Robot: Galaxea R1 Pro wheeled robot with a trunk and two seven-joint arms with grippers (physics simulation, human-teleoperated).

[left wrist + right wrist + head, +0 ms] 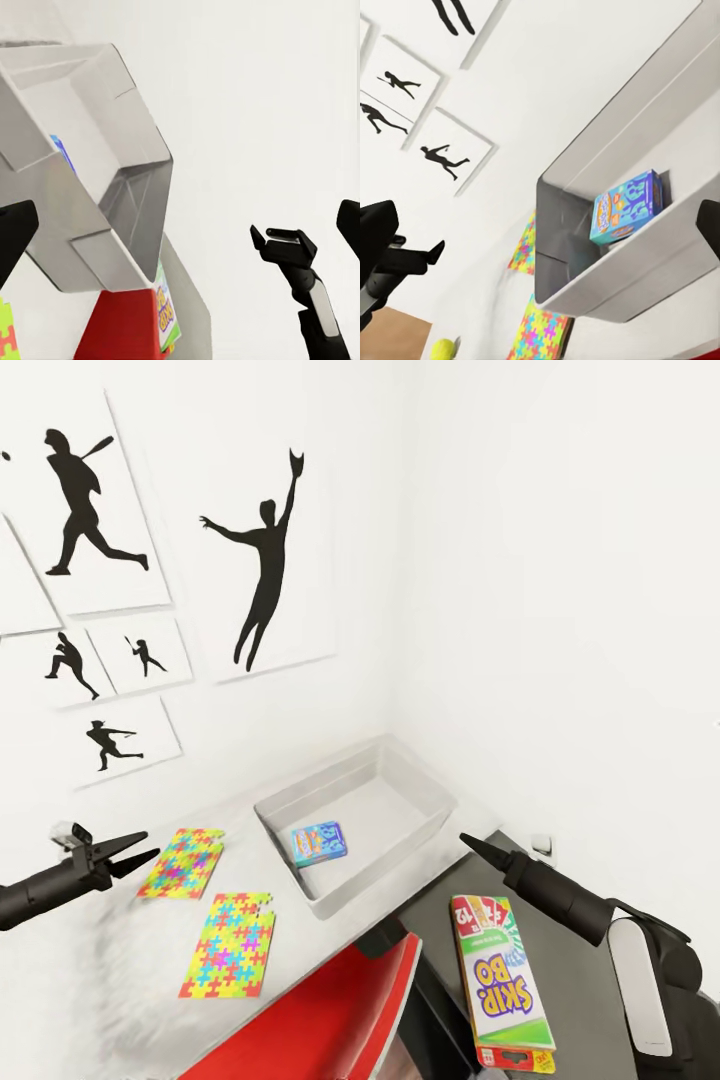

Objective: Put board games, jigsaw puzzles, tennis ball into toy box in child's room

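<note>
One small blue board game box (319,843) is seen inside the grey plastic toy box (420,796), while two colourful jigsaw puzzles (181,861) are left on the white table (110,960), the red-and-white Skip-Bo box (499,980) is left on the near-right dark surface, and nothing is grasped by the released left gripper (141,852); the right gripper (470,844) can't be judged.

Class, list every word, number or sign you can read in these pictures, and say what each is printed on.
"SKIP-BO": on the long box lying on the dark surface.
"12": on the red card pictured at that box's end.
Blue box in the toy box: print too blurred to read.
Puzzles, wall silhouettes: no text.

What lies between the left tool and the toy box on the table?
In the head view, one jigsaw puzzle lies on the table between the left tool and the toy box, nearer the tool.
</note>
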